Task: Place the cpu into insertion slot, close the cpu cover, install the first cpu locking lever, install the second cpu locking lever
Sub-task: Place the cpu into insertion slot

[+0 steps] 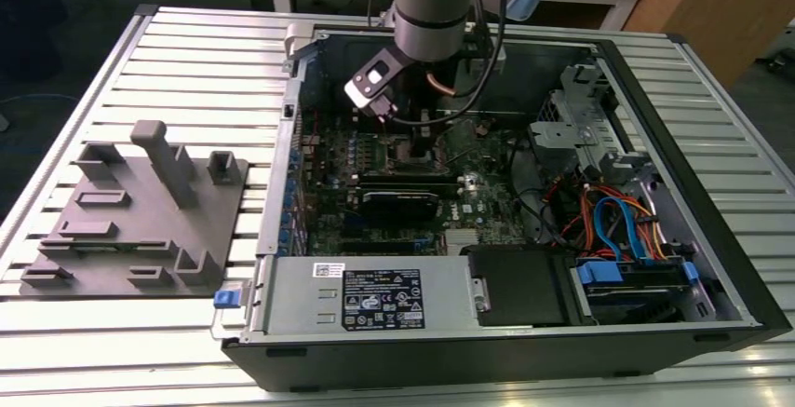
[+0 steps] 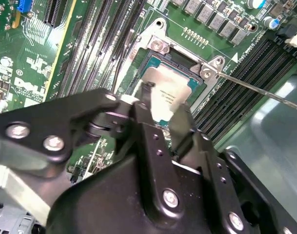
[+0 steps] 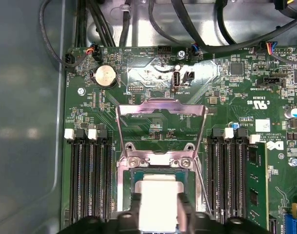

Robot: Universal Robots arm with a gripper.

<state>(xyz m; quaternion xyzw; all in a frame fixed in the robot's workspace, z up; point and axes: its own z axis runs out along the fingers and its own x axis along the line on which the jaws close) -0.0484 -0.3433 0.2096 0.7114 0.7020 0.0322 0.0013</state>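
Observation:
In the exterior view my gripper (image 1: 416, 139) reaches down into the open computer case over the green motherboard (image 1: 372, 183). The cpu (image 2: 170, 90), a small square chip with a silver-grey top, lies at the insertion slot (image 2: 176, 59) with its near part between my fingers (image 2: 143, 114). In the first wrist view the gripper (image 3: 159, 214) is partly open, its fingers closing on the cpu (image 3: 158, 197) from both sides. The cpu cover (image 3: 160, 105), a silvery frame, stands hinged open beyond the slot. A thin wire locking lever (image 2: 265, 92) sticks out, unlatched, beside the slot.
Long black memory slots (image 3: 89, 180) flank the socket on both sides. Cables (image 3: 197, 34) run along the case wall. A power supply (image 1: 367, 300) and drive cage (image 1: 621, 267) fill the case's near end. A grey fixture (image 1: 137, 211) sits on the slatted table at the exterior view's left.

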